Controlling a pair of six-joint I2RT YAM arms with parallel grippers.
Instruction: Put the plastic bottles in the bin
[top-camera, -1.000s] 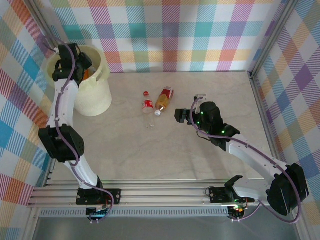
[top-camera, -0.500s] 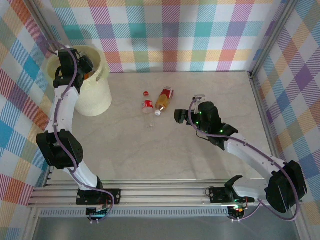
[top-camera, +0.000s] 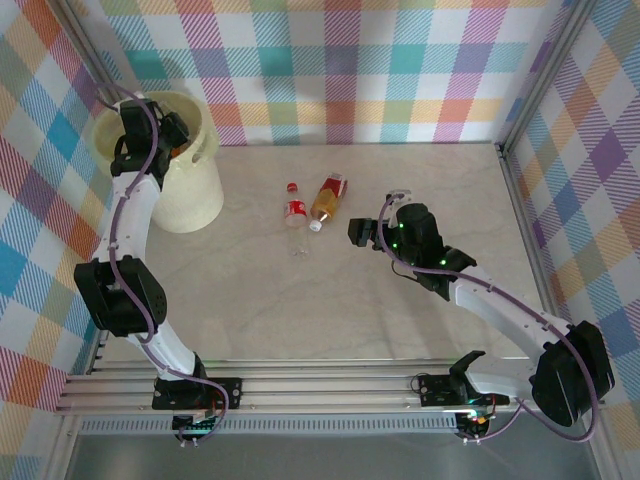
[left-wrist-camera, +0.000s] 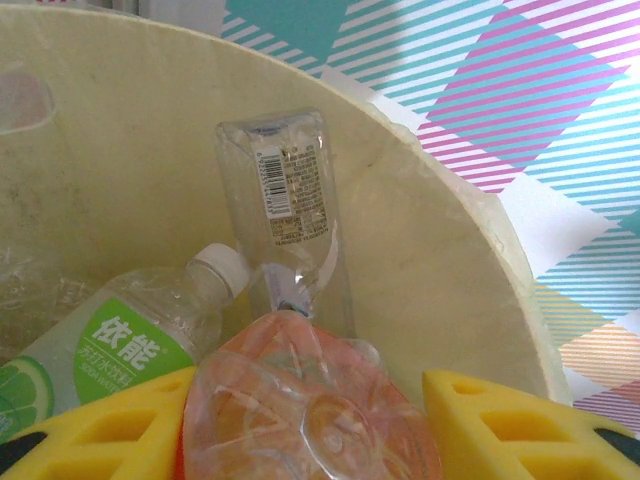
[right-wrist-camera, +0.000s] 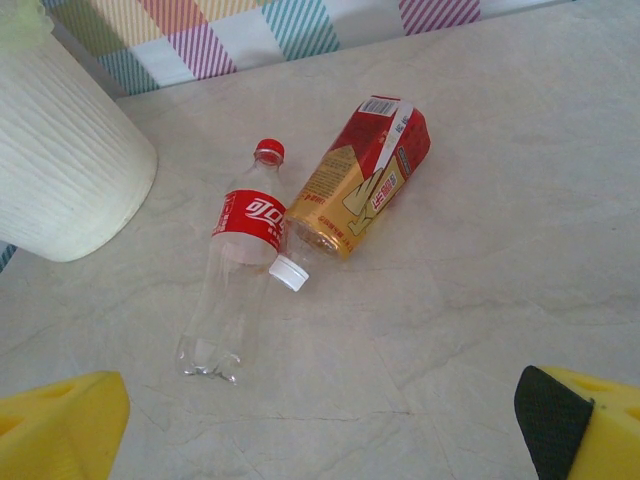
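Observation:
The bin is a cream bucket at the table's back left. My left gripper hangs over its mouth, shut on a crushed orange bottle between yellow fingers. Inside the bin lie a green-labelled bottle and a flattened clear bottle. On the table lie a clear red-labelled cola bottle and an amber bottle with a red and gold label, side by side. My right gripper hovers open just right of them, holding nothing.
Checked walls close the back and both sides of the marble-patterned table. The bin's ribbed outer wall stands left of the two lying bottles. A metal rail runs along the near edge by the arm bases.
My left wrist has sunk slightly over the bin's mouth with the orange bottle. My right gripper has stayed beside the two bottles.

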